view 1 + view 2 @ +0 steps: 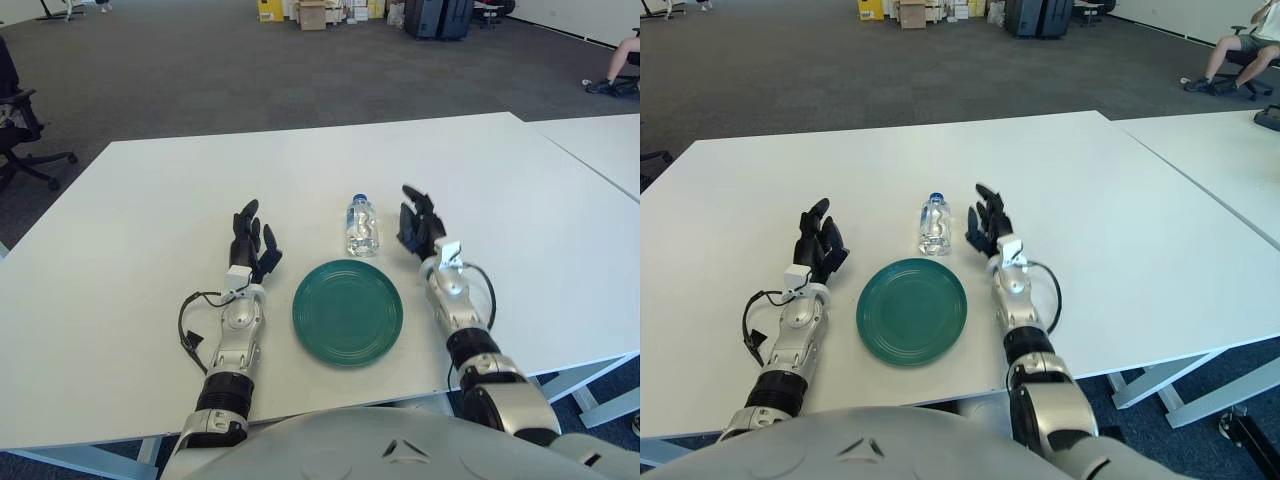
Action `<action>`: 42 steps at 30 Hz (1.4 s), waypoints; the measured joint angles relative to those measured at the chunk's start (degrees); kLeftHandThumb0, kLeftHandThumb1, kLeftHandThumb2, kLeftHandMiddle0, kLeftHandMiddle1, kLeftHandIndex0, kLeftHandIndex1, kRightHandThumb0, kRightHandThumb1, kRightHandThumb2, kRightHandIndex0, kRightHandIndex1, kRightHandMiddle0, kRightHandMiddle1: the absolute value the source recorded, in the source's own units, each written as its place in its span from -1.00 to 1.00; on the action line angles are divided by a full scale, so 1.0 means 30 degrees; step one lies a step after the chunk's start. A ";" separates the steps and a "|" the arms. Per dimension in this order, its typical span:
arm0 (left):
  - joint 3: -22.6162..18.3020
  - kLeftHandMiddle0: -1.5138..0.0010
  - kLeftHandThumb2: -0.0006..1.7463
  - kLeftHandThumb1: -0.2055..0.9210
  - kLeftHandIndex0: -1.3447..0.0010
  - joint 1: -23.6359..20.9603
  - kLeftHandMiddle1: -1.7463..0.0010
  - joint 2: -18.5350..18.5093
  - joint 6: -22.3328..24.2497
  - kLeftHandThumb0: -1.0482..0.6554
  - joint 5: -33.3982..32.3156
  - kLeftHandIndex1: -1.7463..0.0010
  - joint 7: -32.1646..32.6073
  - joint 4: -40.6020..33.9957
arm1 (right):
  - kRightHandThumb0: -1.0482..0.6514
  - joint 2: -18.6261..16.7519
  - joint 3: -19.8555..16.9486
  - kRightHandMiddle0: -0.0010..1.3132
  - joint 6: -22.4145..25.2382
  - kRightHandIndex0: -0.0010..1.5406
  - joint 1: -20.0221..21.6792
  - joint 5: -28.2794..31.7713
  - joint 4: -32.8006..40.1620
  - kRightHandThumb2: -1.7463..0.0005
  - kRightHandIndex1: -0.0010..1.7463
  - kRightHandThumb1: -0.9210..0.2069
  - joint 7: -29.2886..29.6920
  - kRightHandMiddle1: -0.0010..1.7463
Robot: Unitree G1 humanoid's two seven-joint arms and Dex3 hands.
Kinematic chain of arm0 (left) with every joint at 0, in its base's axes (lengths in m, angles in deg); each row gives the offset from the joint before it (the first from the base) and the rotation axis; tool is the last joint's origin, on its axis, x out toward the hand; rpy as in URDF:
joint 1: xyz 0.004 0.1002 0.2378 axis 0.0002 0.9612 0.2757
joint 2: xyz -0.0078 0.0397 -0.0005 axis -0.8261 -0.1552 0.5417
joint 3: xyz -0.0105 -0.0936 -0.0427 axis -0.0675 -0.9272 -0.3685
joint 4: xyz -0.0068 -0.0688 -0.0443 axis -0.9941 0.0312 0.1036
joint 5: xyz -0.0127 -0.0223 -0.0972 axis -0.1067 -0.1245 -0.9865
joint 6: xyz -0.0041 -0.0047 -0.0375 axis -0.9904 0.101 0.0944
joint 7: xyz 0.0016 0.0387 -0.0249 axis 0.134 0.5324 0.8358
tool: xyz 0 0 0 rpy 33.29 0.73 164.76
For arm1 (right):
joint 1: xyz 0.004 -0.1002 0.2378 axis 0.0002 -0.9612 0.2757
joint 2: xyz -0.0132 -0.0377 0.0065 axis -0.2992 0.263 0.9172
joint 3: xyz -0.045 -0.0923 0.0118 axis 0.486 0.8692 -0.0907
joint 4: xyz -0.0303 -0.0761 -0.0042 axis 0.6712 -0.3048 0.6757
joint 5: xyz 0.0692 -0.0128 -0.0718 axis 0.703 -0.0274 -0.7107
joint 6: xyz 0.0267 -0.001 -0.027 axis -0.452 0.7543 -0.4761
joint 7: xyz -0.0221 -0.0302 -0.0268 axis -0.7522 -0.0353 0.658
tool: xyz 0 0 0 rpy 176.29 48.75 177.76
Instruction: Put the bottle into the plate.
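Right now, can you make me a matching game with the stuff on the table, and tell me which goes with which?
Things:
1. bottle
2. plate
3. left hand
4. right hand

Descriptions:
A. green, round, with nothing on it
B. open, just to the right of the bottle
C. clear with a blue cap, standing behind the plate
D. open, to the left of the plate

Pairs: 1-C, 2-A, 3-D, 4-B
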 measured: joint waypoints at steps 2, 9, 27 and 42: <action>0.0000 0.64 0.01 1.00 1.00 -0.0040 0.98 0.0049 -0.0004 -0.66 0.0001 0.30 0.0000 0.0081 | -0.58 0.0533 -0.0078 -1.00 -0.0117 -0.69 0.1153 -0.0218 0.0266 0.43 -0.99 -1.00 0.0190 -0.25; 0.0007 0.64 0.02 1.00 1.00 -0.0297 0.98 0.0125 -0.0065 -0.66 0.0018 0.31 0.0026 0.0510 | -0.65 0.2800 0.0158 -1.00 -0.1592 -0.72 0.5256 -0.2202 0.1189 0.60 -1.00 -1.00 0.1166 -0.17; 0.0130 0.60 0.01 1.00 1.00 -0.0759 0.97 0.0292 -0.0237 -0.67 0.0268 0.22 0.0443 0.0707 | -0.98 0.7446 0.6470 -1.00 -0.3109 -0.97 1.2110 -1.2291 -0.0079 0.72 -1.00 -1.00 0.2343 -0.87; 0.0243 0.61 0.00 1.00 1.00 -0.0774 0.98 0.0304 -0.0237 -0.68 0.0333 0.20 0.0652 0.0824 | -1.00 0.7954 1.5742 -1.00 -0.3698 -0.99 1.5811 -2.3056 -0.6173 0.64 -1.00 -1.00 1.3670 -0.99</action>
